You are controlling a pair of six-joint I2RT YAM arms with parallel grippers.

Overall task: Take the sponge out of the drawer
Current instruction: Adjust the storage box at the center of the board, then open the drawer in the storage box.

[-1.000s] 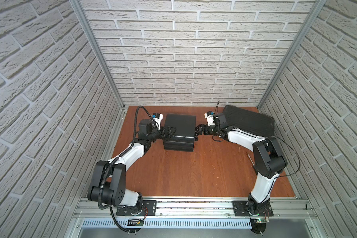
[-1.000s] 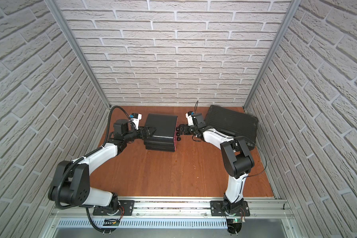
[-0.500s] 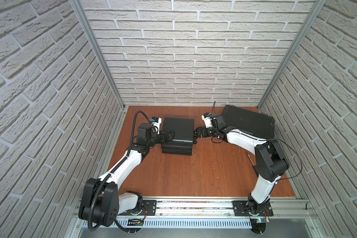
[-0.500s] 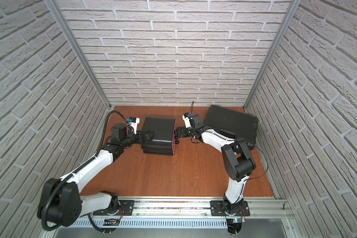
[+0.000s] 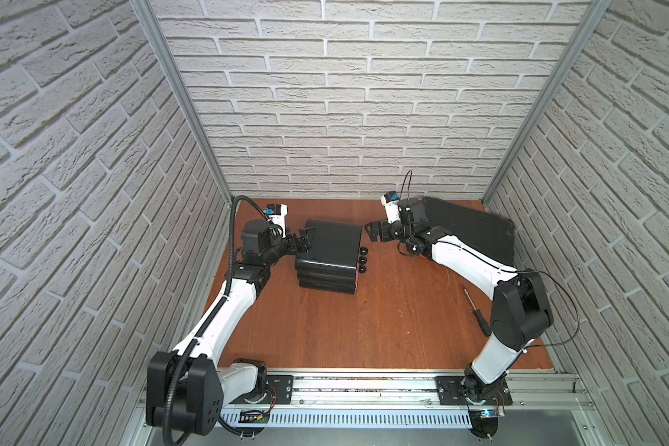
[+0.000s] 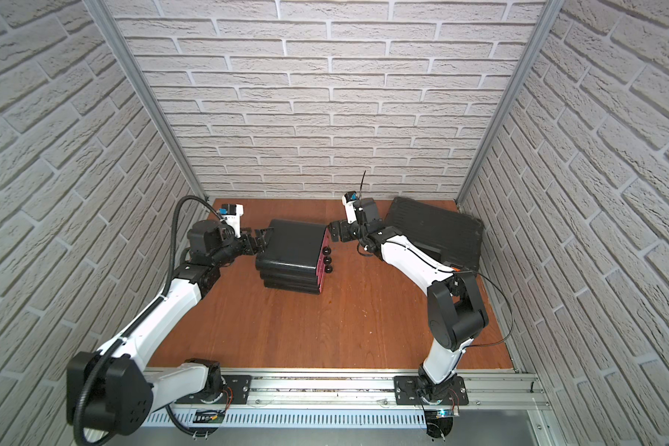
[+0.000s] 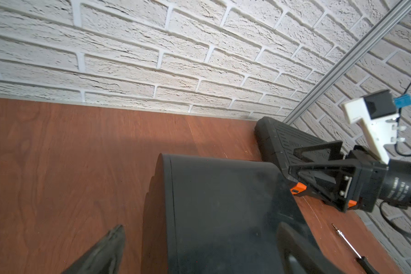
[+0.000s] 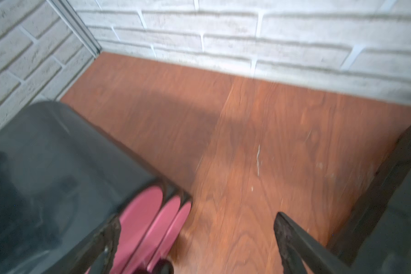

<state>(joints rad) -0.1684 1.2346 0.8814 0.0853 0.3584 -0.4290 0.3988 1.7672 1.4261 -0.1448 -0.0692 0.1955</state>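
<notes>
Drawer unit [image 5: 328, 251] stands shut; sponge hidden from view. Left gripper [image 5: 305, 238] gapes wide at its rear edge, right gripper [image 5: 370, 232] gapes wide near its front. Black case [image 5: 468, 228] and screwdriver [image 5: 476, 311] lie rightward on reddish wooden tabletop [image 5: 344, 328]; white brick walls [image 5: 344, 116] enclose.

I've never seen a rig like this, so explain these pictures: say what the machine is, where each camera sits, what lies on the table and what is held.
Two robot arms stand on a rail at the edge of the table. Two pictures look down from overhead; two come from cameras on the arms' wrists. On it sit a black drawer unit with pink fronts and black knobs, a flat black case and a screwdriver. The left hand and right hand flank the unit, both open, holding nothing. No sponge shows.
</notes>
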